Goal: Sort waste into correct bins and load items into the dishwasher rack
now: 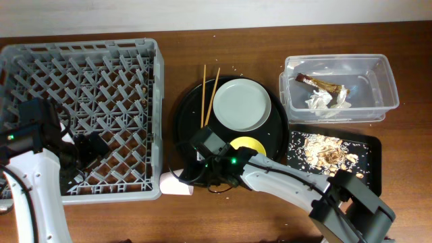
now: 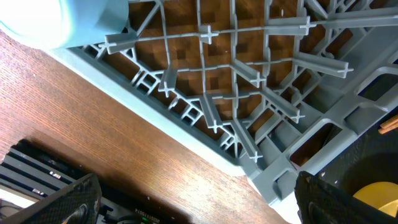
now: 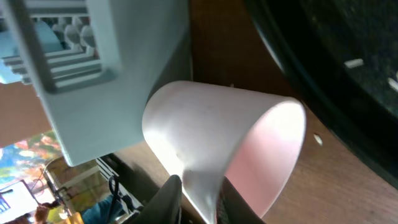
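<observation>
**Reference landmark:** dishwasher rack (image 1: 101, 88), at the left end of the table.

**Right gripper** (image 1: 191, 177): positioned just off the rack's near right corner. The jaws are clenched on the wall of the small pink cup (image 3: 217, 137), one finger (image 3: 169, 199) outside the rim and the other inside. The cup (image 1: 175, 183) lies on its side on the table, outside the rack. Its closed end is against the corner wall and its mouth faces away from the rack.

**Left gripper** (image 1: 84, 150): above the rack's near left area, the arm covering several pegs there. In the left wrist view the jaws are released and spread wide, with nothing between them (image 2: 199, 196). A pale blue rounded shape (image 2: 62, 18) sits at the rack's edge; it is too blurred to identify.

**Right of the rack:**
- Large round black tray (image 1: 185, 115), just beside the rack wall.
- On it: two chopsticks (image 1: 208, 94) nearest the rack, then the plate (image 1: 241, 104).
- Yellow bowl (image 1: 246, 144), on the tray's near side. The right arm crosses over it and hides part of it.

**Farthest from the rack:**
- Clear tub (image 1: 337, 61), holding the brown snack wrapper (image 1: 320, 82) and the white paper napkin (image 1: 322, 101).
- Shallow black tray (image 1: 374, 162), nearer the robot than the tub, holding the food scraps (image 1: 327, 152).
</observation>
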`<state>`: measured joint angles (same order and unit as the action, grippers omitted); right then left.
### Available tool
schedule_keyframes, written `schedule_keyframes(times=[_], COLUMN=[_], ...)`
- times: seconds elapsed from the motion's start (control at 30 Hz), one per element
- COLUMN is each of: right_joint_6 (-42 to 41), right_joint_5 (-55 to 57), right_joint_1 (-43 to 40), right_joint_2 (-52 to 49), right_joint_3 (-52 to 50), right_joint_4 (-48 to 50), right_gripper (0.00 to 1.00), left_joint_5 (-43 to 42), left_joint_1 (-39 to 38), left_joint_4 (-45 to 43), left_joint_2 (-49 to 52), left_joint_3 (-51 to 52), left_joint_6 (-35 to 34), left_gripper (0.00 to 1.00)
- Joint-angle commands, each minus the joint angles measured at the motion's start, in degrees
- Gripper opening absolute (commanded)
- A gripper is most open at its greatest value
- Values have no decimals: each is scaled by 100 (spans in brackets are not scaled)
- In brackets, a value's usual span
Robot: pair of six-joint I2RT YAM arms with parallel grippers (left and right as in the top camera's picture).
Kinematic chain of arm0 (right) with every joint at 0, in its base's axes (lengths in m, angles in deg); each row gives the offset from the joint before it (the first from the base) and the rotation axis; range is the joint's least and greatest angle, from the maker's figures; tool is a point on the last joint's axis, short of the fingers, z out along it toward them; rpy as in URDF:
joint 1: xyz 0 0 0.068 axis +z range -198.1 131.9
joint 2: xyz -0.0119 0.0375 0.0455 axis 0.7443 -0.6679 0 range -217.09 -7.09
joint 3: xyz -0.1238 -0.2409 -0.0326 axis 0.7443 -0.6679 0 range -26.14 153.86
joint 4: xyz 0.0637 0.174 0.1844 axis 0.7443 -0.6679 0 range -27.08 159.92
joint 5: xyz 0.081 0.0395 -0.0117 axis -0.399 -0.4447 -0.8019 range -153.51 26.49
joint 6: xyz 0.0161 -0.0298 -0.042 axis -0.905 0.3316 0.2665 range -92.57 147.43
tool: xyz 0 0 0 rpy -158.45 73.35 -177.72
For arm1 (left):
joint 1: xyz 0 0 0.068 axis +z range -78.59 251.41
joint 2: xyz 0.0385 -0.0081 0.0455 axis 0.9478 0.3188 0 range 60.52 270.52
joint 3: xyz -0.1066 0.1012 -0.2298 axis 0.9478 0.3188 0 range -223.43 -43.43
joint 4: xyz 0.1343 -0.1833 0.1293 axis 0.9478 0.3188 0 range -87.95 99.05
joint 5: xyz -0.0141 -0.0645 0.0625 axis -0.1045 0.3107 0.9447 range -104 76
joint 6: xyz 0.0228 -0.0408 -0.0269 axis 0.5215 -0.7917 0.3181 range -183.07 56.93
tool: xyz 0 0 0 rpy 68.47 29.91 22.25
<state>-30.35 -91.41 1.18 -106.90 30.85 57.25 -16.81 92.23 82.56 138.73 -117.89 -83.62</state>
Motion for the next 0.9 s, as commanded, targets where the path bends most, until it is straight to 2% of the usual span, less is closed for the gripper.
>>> schedule_keyframes(times=[0.0,0.07,0.13,0.2,0.3,0.33,0.4,0.5,0.57,0.63,0.67,0.7,0.8,0.87], right_joint_6=[426,807,1475,2400,3257,3510,3842,4046,4046,4131,4131,4133,4127,4105], right_joint_5=[-225,-111,470,833,1569,1665,2153,2238,2127,2087,2085,2087,2087,2085], right_joint_1=[13,-68,-212,-317,-560,-625,-660,-656,-656,-662,-662,-662,-905,-1283], right_joint_2=[-48,219,658,890,876,861,699,157,-101,-94,-55,-7,68,68], right_joint_3=[28,35,188,732,1412,1419,1416,1416,1416,1502,1716,1978,3029,3230], right_joint_4=[44,-234,-990,-1993,-2955,-2879,-2761,-2500,-2413,-2518,-2771,-3049,-4081,-4498], right_gripper=[4,4,4,4,4,4,4,4,4,34,42,53,61,60], left_joint_5=[-2,-2,-2,-157,-601,-988,-1143,-1259,-1886,-2632,-2968,-3110,-3021,-3021], left_joint_1=[35,35,35,35,28,17,17,17,17,17,-17,-149,-872,-1193], left_joint_4=[-11,-9,-11,-9,-81,-175,-247,-249,-295,-363,-382,-424,-765,-968], left_joint_2=[-98,-98,-98,-98,-98,-98,-98,-98,-98,-98,-98,-98,-98,-98], left_joint_3=[-81,-81,-81,-81,-81,-81,-81,-81,-81,-81,-81,-81,-81,-81], left_joint_6=[90,90,90,92,286,614,614,835,1513,2035,2321,2461,2472,2468], left_gripper=[99,99,99,99,99,99,99,99,99,99,99,99,98,98])
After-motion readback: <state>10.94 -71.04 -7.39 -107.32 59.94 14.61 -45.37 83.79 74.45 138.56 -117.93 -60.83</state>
